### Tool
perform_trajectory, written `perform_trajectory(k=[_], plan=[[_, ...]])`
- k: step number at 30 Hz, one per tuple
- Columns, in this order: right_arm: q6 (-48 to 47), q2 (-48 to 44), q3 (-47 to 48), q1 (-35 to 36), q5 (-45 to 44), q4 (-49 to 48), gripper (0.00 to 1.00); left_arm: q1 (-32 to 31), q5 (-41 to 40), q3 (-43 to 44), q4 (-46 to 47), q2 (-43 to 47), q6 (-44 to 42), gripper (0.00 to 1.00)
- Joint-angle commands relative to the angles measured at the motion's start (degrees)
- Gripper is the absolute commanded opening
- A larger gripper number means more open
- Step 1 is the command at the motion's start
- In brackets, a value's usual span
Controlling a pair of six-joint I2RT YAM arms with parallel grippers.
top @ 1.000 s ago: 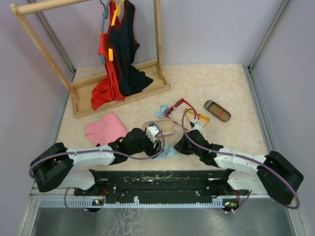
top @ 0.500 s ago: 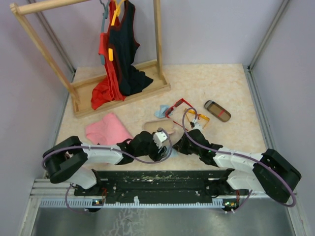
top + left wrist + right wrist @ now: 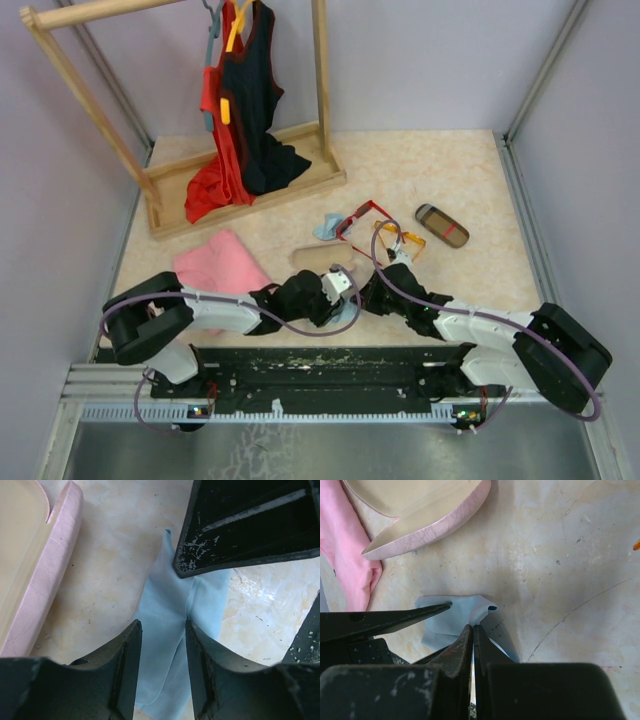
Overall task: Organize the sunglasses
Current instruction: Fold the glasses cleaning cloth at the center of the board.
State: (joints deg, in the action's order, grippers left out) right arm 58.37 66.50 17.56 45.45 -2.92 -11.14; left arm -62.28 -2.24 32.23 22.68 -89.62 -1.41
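The red-framed sunglasses lie unfolded at mid-table, and the thin orange-yellow pair rests just to their right. Neither gripper touches them. Both grippers meet nearer the front, at a small light blue cloth. My right gripper is shut, pinching a raised fold of that cloth. My left gripper stands open just above the table, its two fingers straddling the cloth, which lies flat between them. In the top view, the left gripper and right gripper nearly touch.
An open pink case lies just behind the grippers. A brown red-striped case sits at the right, a second blue cloth beside the red sunglasses. A pink garment lies left; a wooden clothes rack stands at the back left.
My left arm has shifted slightly right and lowered at the blue cloth, and its jaws have narrowed. The right gripper has stayed shut in place.
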Motion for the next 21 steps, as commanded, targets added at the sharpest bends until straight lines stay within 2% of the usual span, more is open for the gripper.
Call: perform_trajectory(k=[1, 5, 8, 16, 21], plan=[[0.36, -0.84, -0.16, -0.62, 0.09, -2.5, 0.0, -1.27, -0.66, 1.37, 0.34, -0.64, -0.82, 0.48], [0.35, -0.89, -0.22, -0.62, 0.16, -2.49, 0.0, -2.33, -1.21, 1.09, 0.56, -1.11, -0.7, 0.56], [0.32, -1.04, -0.16, -0.62, 0.22, -2.24, 0.0, -2.66, -1.68, 1.15, 0.74, -1.91, -0.8, 0.55], [0.13, -2.44, -0.63, -0.63, 0.15, -1.56, 0.0, -2.61, -4.27, 2.57, -0.94, -3.44, -0.93, 0.19], [-0.49, -4.98, -1.46, -0.63, -0.24, -1.03, 0.0, -2.65, -5.08, 2.49, -1.68, -1.55, -0.79, 0.01]])
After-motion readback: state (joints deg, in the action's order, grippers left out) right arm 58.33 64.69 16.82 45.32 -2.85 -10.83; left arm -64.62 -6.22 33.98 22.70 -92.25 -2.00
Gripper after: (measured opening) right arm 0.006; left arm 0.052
